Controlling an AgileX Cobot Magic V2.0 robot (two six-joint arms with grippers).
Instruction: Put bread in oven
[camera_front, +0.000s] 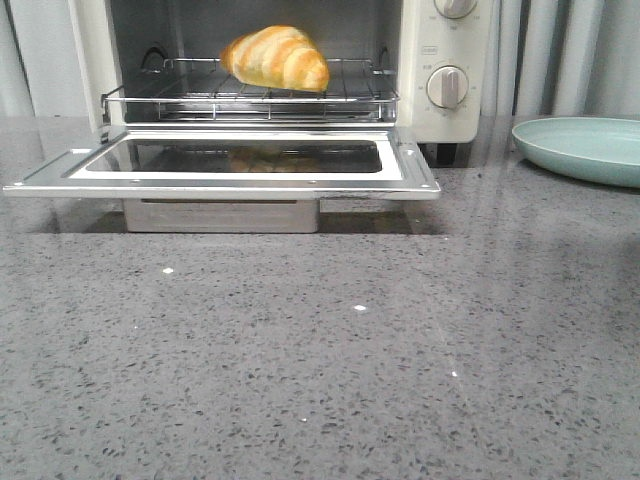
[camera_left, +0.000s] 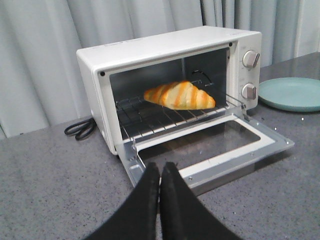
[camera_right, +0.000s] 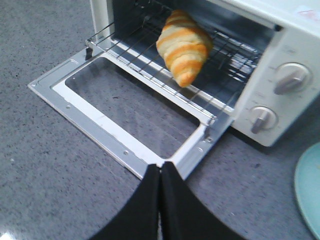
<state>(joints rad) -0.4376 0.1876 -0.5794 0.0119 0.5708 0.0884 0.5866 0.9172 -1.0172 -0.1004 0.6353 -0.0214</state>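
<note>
Both grippers (camera_left: 160, 172) (camera_right: 160, 172) closed, empty; bread (camera_front: 275, 57) lies crosswise on oven (camera_front: 445, 60) rack.

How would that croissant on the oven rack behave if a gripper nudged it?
The bread looks glossy, so it may slide on the wire rack. Its tapered ends and rounded back suggest it could pivot or rock rather than roll. It is probably light for its size.

The top of the oven (camera_front: 440, 90) and part of the green plate (camera_front: 585, 148) are cut off by the front view's edges, and only the closed finger pads of each gripper are seen.
</note>
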